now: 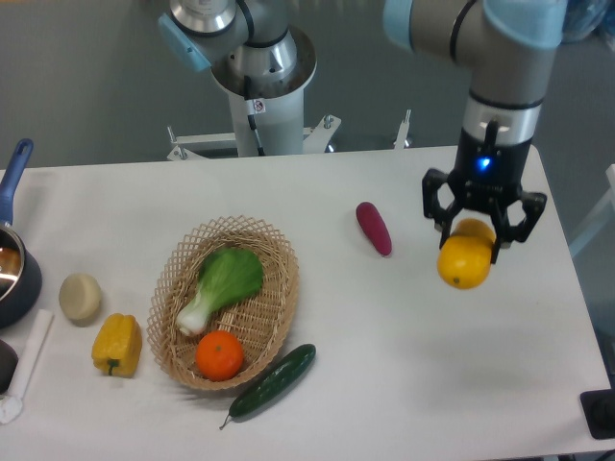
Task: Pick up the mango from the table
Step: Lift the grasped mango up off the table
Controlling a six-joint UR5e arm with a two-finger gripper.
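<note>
Gripping the mango (464,261), the hand (483,229) hangs beside the eggplant (374,228).

I'm working in a robotics lab: a bare white table (404,365), a grey floor (86,86) and a second arm's pedestal (261,106) bolted well behind-left of my gripper (478,223).
</note>
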